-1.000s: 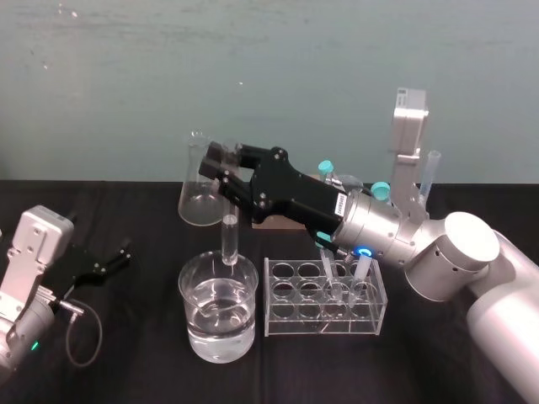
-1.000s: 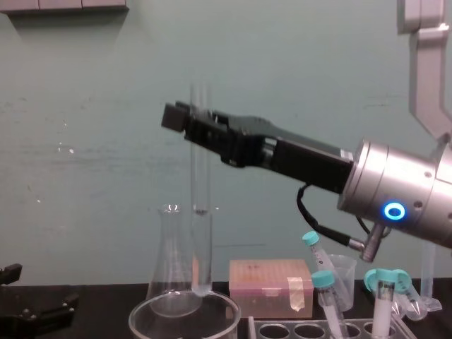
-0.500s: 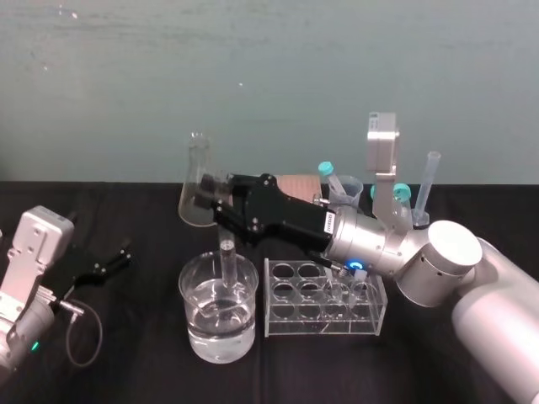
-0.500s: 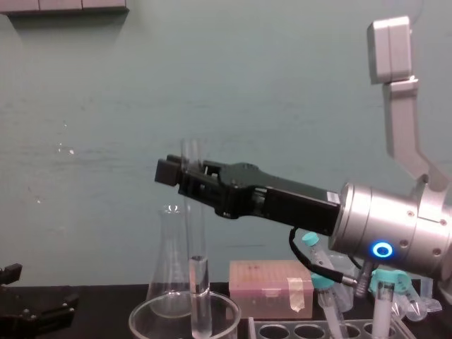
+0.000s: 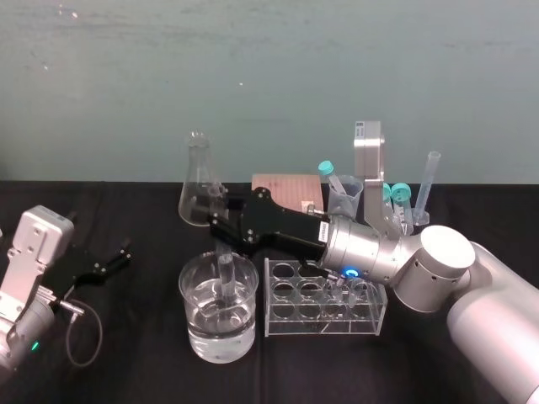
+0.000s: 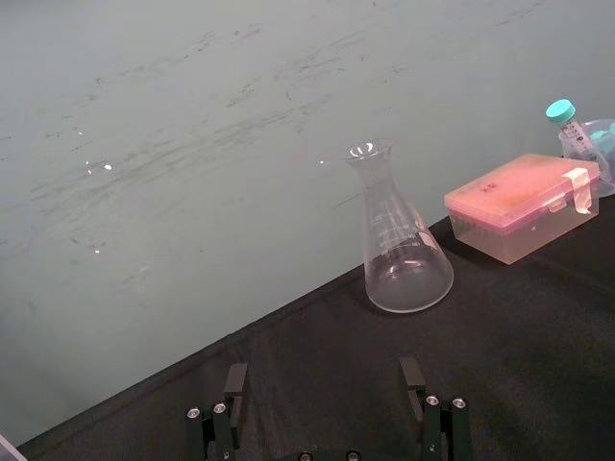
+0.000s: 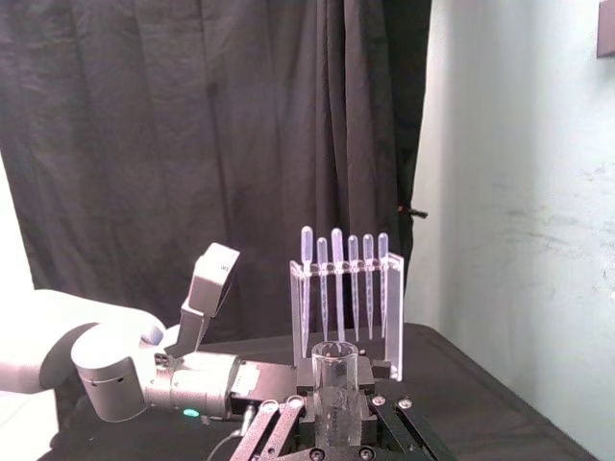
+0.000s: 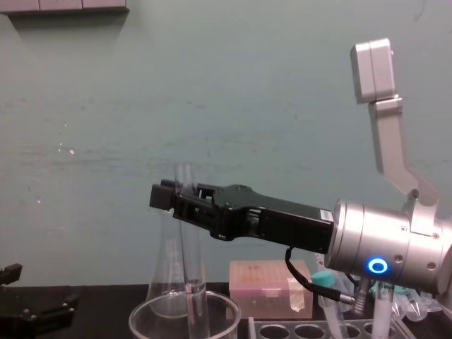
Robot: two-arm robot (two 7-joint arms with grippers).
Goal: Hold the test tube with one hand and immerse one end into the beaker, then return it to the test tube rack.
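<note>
Operator: Status of the right jaws?

Observer: Clamped on the test tube (image 5: 226,273) near its upper end. The tube hangs upright straight below the jaws. Its lower end is inside the beaker (image 5: 187,296) and, by my reading, under the water line. Left jaws are spread wide, parked low over the tabletop (image 5: 135,353), well apart from the beaker.

Operator: Advice for the dip?

Observer: Hold the tube vertical and centred. In the chest view it stands clear of the beaker wall, so don't let it drift sideways. Stop short of the glass bottom; I cannot tell how much gap remains. When you lift, go straight up until the tip clears the thick rim. Then carry it toward the wrist side of the jaws, where the test tube rack (image 5: 290,271) sits just beside the beaker. Choose an empty hole near the jaws; the teal-capped tubes (image 8: 326,280) sit under your wrist.
</note>
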